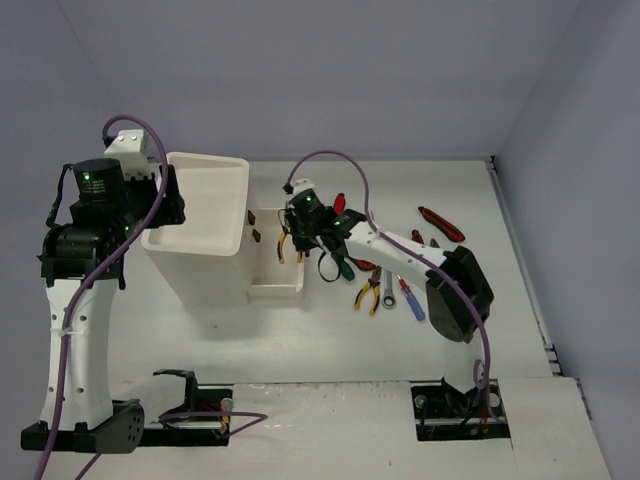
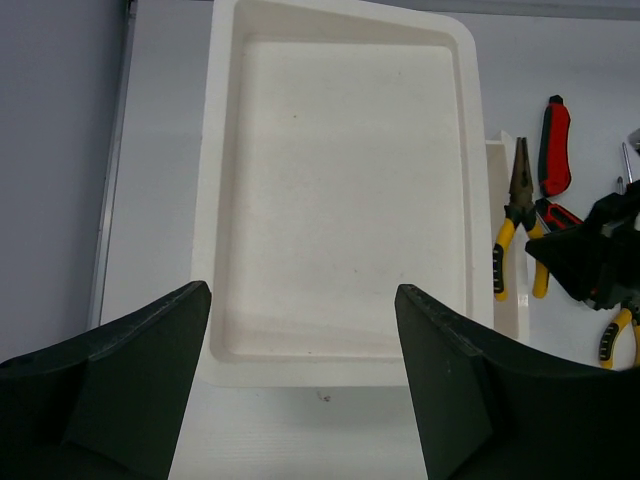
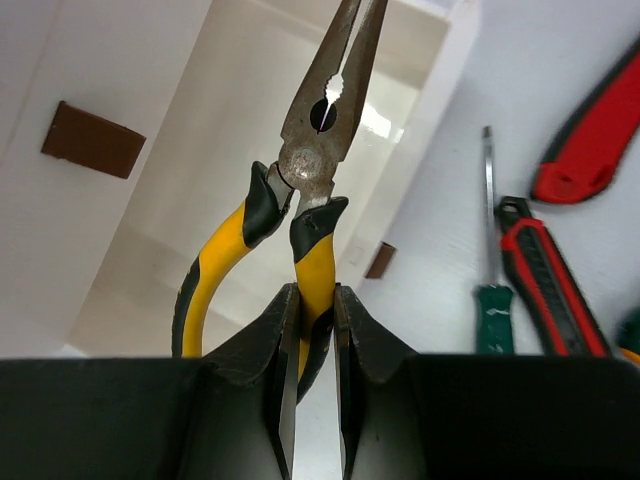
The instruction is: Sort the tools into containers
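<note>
My right gripper (image 3: 315, 295) is shut on one yellow handle of a pair of needle-nose pliers (image 3: 320, 130), nose pointing away. The pliers (image 1: 290, 242) hang over the pulled-out white drawer (image 1: 276, 283) of the tall white container (image 1: 200, 262). My left gripper (image 2: 302, 290) stands open and holds nothing above the near edge of the container's shallow tray top (image 2: 340, 200), which has nothing in it. More tools lie on the table to the right: a second pair of yellow-handled pliers (image 1: 368, 292), a silver wrench (image 1: 389, 292), a blue screwdriver (image 1: 411, 301), a green screwdriver (image 3: 491, 315) and a red utility knife (image 1: 440, 223).
Small brown drawer handles (image 3: 92, 140) show on the container's front. A red-and-black handled tool (image 2: 555, 145) lies just beyond the open drawer. The right arm (image 1: 455, 290) stretches over the tool pile. Grey walls close in the table at the back and right.
</note>
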Robot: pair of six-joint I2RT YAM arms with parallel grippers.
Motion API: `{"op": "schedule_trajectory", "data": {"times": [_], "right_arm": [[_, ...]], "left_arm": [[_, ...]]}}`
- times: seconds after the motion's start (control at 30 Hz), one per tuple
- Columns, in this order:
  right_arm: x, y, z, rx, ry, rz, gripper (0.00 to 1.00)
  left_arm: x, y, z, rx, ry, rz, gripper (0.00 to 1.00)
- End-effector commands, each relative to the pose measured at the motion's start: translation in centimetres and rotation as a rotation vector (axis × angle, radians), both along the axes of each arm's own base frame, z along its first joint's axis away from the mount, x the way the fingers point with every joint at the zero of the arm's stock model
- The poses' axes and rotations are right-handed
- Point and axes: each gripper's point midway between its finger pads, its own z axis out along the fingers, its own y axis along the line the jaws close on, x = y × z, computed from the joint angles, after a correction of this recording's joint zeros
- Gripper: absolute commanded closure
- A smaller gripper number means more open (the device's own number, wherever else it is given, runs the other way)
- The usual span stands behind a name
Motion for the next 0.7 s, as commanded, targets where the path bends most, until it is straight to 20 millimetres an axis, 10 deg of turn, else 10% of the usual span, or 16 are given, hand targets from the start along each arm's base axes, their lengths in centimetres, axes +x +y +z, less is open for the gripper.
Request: {"op": "schedule_trajectory", "data": {"times": [0.0, 0.1, 0.4, 0.67], "right_arm": [[1.2, 4.4, 3.2, 0.105, -0.067, 0.001, 1.00], [1.0, 5.6, 0.8, 0.093, -0.031, -0.018, 1.00], [1.6, 5.2, -0.9, 0.065, -0.025, -0.085, 0.52], [0.9, -1.0, 2.4, 0.062, -0.089, -0.222, 0.50]], "left_arm": [[0.1, 0.3, 1.0, 0.001, -0.049, 0.025, 0.29], [0.2, 0.4, 0.5, 0.005, -0.036, 0.030, 0.29], [0.4, 0.3, 0.2, -0.001, -0.026, 0.027, 0.29], [0.4, 0.1, 1.0, -0.009, -0.045, 0.024, 0.29]]}}
